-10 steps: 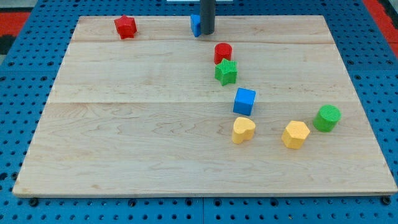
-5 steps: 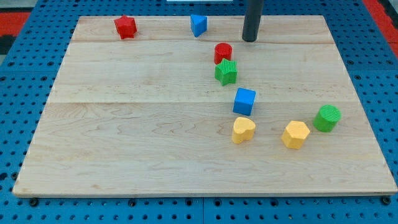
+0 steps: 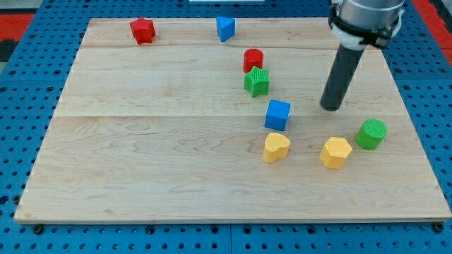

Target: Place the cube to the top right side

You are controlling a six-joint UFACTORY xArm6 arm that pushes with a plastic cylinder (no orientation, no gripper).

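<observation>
The blue cube [image 3: 277, 114] sits right of the board's middle. My tip [image 3: 330, 107] rests on the board to the cube's right, a short gap away, not touching it. The rod rises up and to the right from the tip toward the view's top. The yellow hexagonal block [image 3: 336, 152] lies just below the tip, and the green cylinder [image 3: 371, 134] lies to the tip's lower right.
A red cylinder [image 3: 253, 59] and a green star block [image 3: 257, 82] sit above the cube. A yellow heart block [image 3: 276, 147] lies just below it. A blue triangular block [image 3: 225, 28] and a red star block [image 3: 143, 30] sit near the wooden board's [image 3: 141, 155] top edge.
My tip has moved from the blue triangular block at the top, across to the right and down, and now stands right of the blue cube. No block has moved.
</observation>
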